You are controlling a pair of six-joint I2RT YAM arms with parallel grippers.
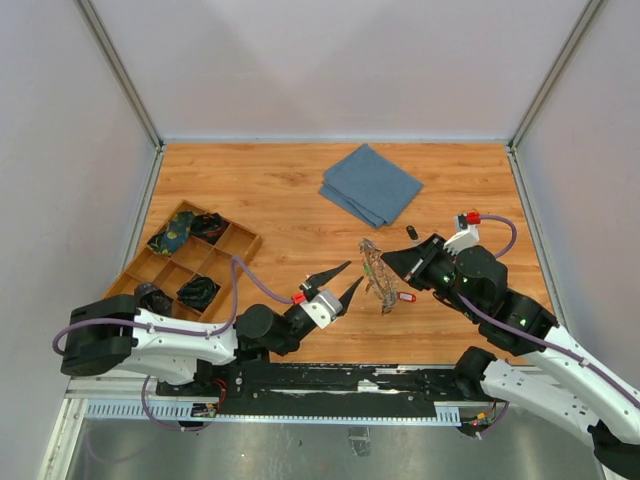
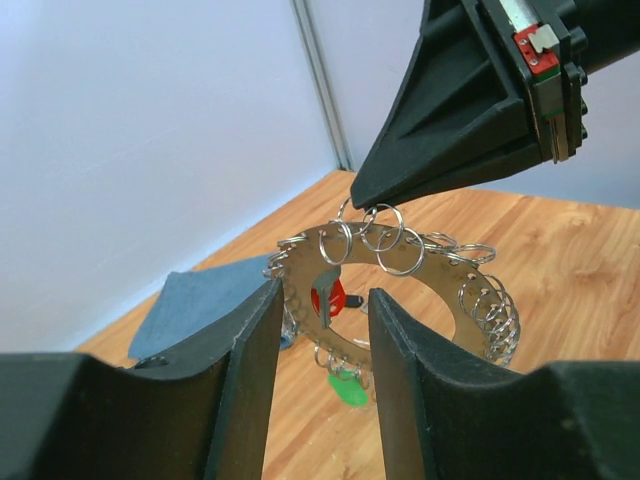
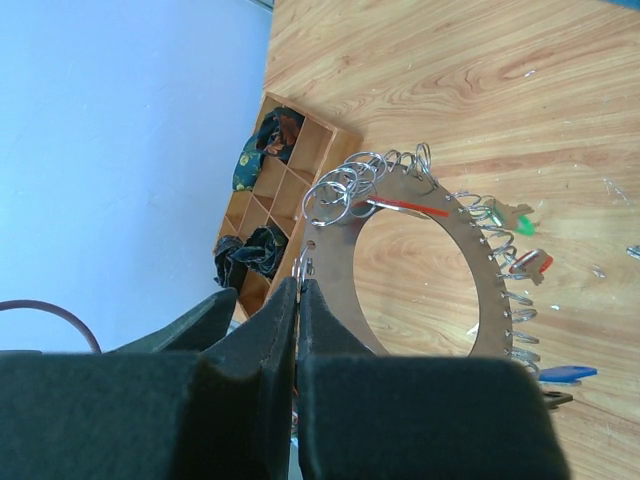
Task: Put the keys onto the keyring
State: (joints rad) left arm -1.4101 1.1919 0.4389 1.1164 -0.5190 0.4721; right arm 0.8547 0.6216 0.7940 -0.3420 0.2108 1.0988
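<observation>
My right gripper is shut on a small split ring at the edge of the keyring and holds the ring upright above the table. The keyring is a large flat metal ring lined with small split rings; it also shows in the left wrist view and the right wrist view. A red key and a green key hang on it. A red tag shows at its lower edge. A black key lies on the table. My left gripper is open and empty, just left of the ring.
A folded blue cloth lies at the back middle. A wooden compartment tray with dark cloth bundles stands at the left. A blue key hangs on the ring. Grey walls close in the table.
</observation>
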